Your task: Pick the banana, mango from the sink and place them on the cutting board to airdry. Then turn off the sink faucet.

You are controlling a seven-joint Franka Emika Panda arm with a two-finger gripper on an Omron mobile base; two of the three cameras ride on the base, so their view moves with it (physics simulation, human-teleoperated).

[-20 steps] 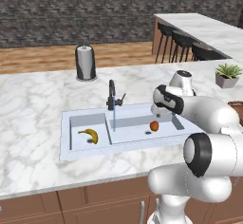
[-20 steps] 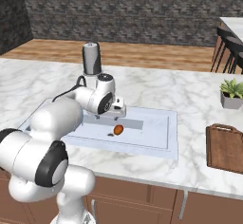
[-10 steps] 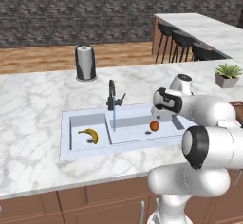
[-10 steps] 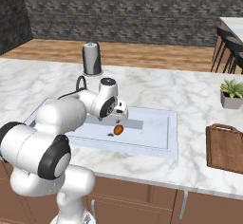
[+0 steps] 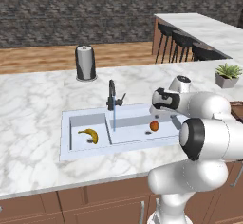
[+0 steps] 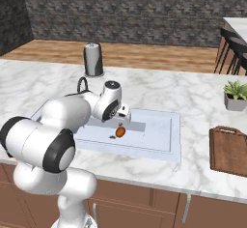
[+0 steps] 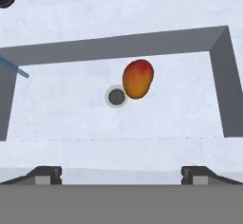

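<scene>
My claw (image 7: 121,174) is spread as wide as it goes, nothing in it, hanging over the near rim of the sink (image 5: 66,147). Below and ahead, the mango (image 7: 137,78) sits in the bigger basin, touching the drain. Looks smooth, rounded, probably wet and slippery, so I'd pinch it across the narrow middle rather than end to end, firm but not crushing. The banana (image 5: 89,135) lies in the smaller basin. The sink faucet (image 5: 112,96) is running, and the cutting board (image 6: 229,149) waits by the tabletop's right front edge.
</scene>
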